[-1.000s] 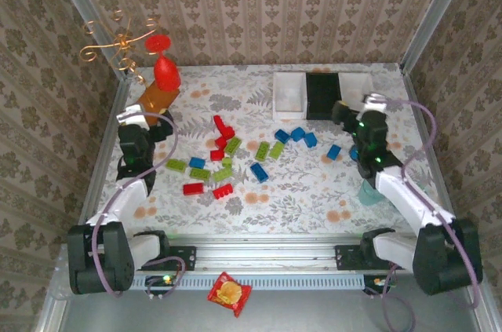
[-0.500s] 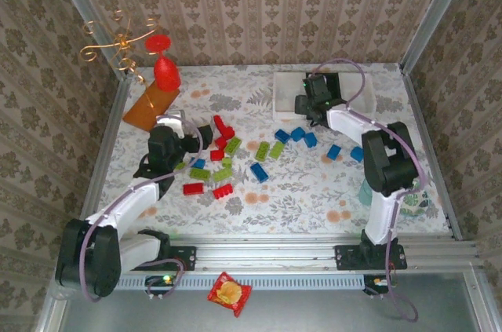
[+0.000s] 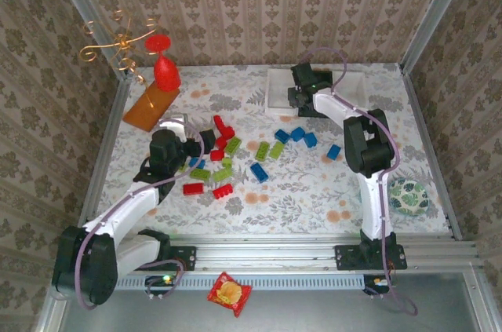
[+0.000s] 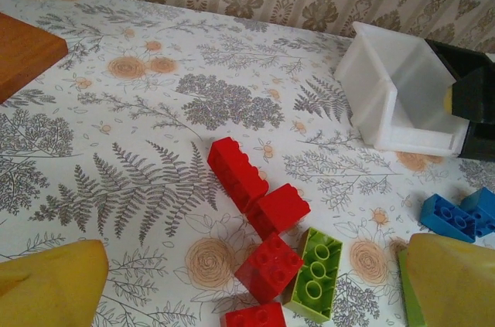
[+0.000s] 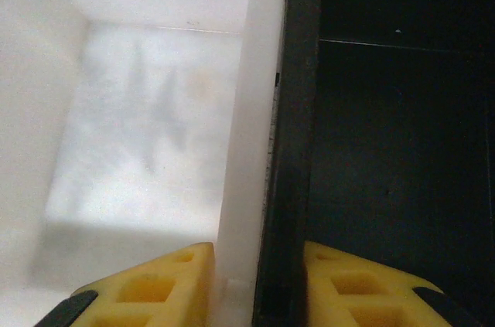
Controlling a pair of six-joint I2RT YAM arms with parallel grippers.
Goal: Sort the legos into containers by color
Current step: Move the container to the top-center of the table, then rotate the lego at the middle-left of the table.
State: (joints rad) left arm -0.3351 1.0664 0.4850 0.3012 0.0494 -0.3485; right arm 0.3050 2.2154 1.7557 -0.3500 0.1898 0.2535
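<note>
Left wrist view: red, lime and blue legos (image 4: 236,172) lie scattered mid-tabletop (image 4: 116,110), just ahead of the left tool (image 4: 251,284), its fingers spread wide. The containers (image 3: 281,90) stand at the far edge, where the right tool (image 5: 259,281) pinches the touching walls of the white and black ones.

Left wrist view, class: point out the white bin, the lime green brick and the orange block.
white bin (image 4: 414,140), left wrist view, on its near wall.
lime green brick (image 4: 315,273), left wrist view, middle of its upward face.
orange block (image 4: 22,52), left wrist view, on its flat top face.
</note>
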